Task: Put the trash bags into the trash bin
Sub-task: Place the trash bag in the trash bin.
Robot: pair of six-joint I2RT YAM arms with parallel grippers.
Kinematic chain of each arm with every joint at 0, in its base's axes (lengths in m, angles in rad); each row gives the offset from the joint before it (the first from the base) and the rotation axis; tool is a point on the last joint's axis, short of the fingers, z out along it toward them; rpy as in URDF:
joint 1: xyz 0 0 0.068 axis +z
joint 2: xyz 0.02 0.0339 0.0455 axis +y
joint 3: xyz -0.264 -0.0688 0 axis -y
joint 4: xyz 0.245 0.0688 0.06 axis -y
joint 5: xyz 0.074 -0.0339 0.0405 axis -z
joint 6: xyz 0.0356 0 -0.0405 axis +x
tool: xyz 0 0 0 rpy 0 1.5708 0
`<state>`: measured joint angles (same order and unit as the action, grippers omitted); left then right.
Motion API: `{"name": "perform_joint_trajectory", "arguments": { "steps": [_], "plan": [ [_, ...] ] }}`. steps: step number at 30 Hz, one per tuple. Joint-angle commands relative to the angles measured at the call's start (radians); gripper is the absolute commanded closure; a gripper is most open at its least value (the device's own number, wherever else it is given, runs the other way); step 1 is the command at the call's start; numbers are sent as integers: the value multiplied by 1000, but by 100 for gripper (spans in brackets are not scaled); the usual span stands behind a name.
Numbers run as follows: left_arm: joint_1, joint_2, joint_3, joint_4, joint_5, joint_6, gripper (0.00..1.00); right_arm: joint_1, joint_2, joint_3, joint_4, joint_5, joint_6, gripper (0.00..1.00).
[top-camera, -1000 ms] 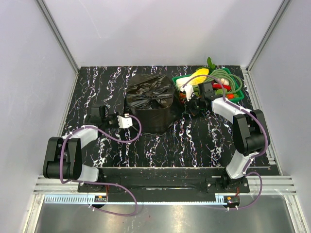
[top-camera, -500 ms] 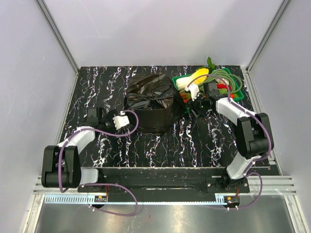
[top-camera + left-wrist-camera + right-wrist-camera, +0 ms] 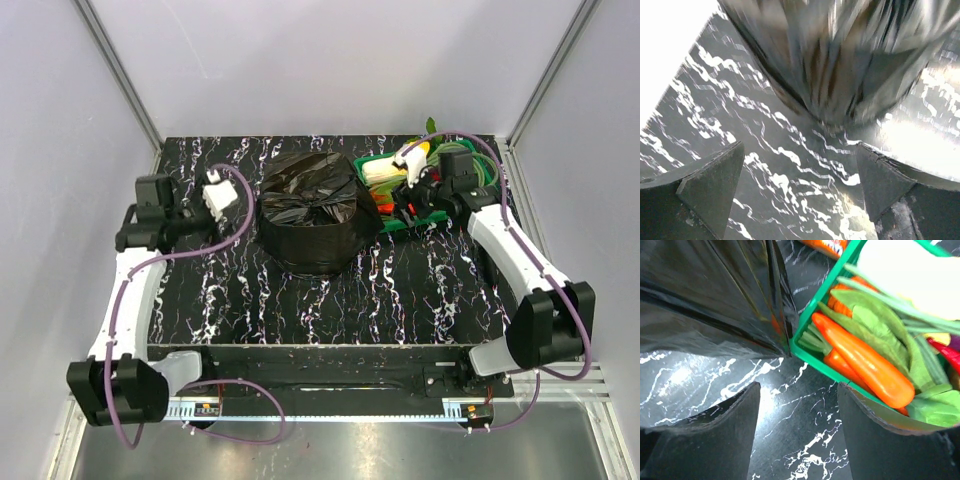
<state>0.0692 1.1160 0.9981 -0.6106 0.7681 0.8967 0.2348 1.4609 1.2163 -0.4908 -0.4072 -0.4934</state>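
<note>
- I see my left pincer (image 3: 797, 160) wide open and empty; the trash bag (image 3: 310, 185) is just ahead, not touching.
- My right pincer (image 3: 799, 390) is open and empty, beside the bag and the green tray (image 3: 810, 347).
- The bag sits mid-worktop (image 3: 420, 290).

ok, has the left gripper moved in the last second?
Yes. In the top view the left gripper has swung from the near-left side of the trash bin toward the far left of the table; the bin itself has stayed put.
</note>
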Motion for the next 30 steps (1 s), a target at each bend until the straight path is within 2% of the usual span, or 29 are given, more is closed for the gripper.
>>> {"name": "perform_joint_trajectory", "arguments": {
  "steps": [1, 8, 13, 18, 22, 30],
  "plan": [
    [-61, -18, 245, -112, 76, -197, 6, 3, -62, 65, -12, -67, 67, 30],
    [-357, 116, 603, -166, -119, -380, 16, 5, -74, 34, -3, -55, 76, 28],
    [-541, 322, 818, -288, -265, -369, 22, 5, -99, 0, 12, -30, 70, 28],
    [-632, 445, 837, -302, -424, -331, 27, 5, -146, -44, 31, -19, 58, 28],
    [-661, 522, 829, -299, -521, -314, 30, 5, -174, -77, 50, -13, 52, 28],
    [-663, 579, 771, -245, -596, -256, 32, 6, -172, -98, 64, -21, 58, 28]
  ]
}}
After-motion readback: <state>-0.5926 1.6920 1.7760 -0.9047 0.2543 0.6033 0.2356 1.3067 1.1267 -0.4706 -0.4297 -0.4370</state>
